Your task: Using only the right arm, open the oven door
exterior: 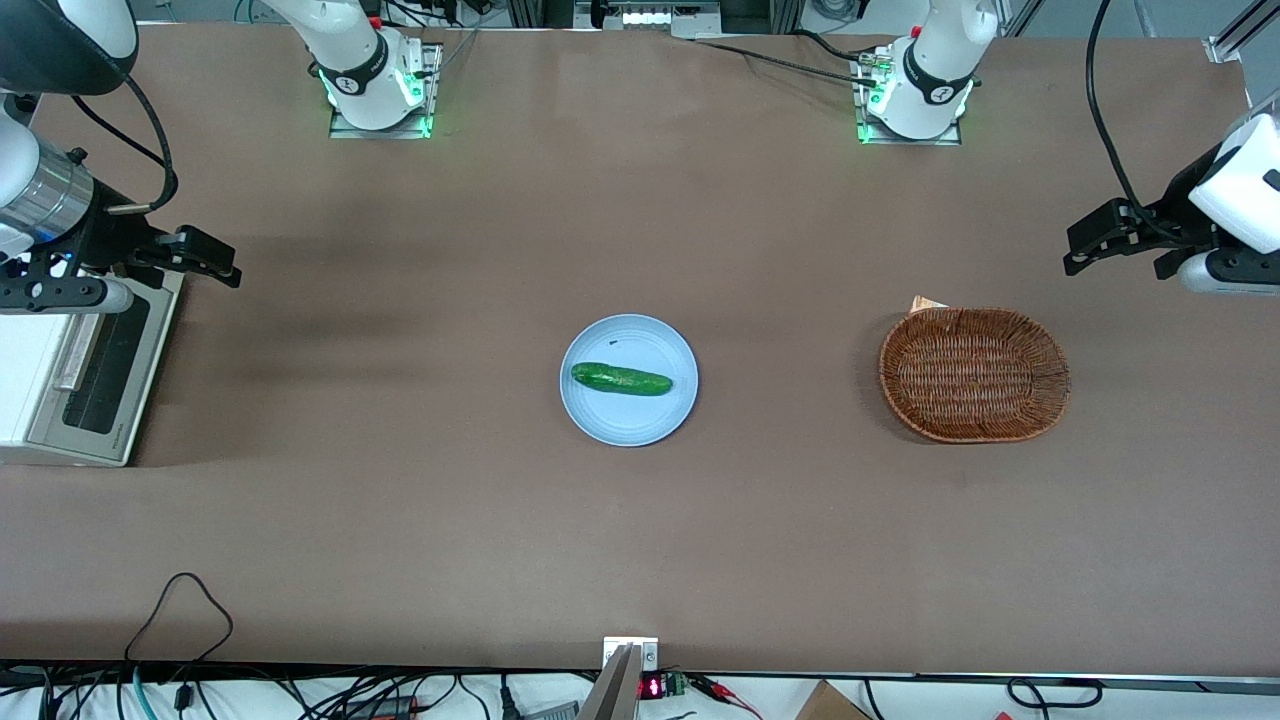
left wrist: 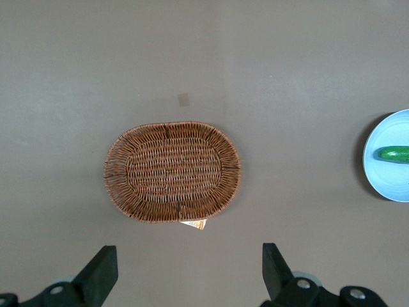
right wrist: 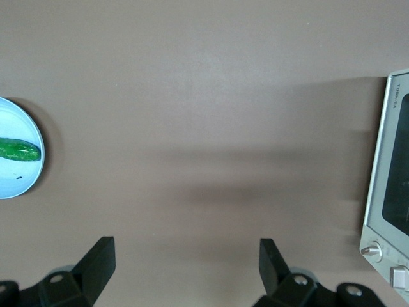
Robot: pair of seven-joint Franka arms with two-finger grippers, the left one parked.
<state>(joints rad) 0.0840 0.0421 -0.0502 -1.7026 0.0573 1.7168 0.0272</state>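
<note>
Hand spread beside the oven

The right arm's hand (right wrist: 185,268) is held above the bare brown desk (exterior: 400,500) with its fingers (right wrist: 99,259) spread apart and nothing between them. Just beside it, at the working arm's end of the desk, the cream-white oven (exterior: 25,370) is seen. The oven door (exterior: 95,370) with its dark glass is shut. Mid-desk, a cucumber (exterior: 621,379) lies on a blue plate (exterior: 640,420). A wicker basket (exterior: 974,374) sits toward the parked arm's end.
</note>
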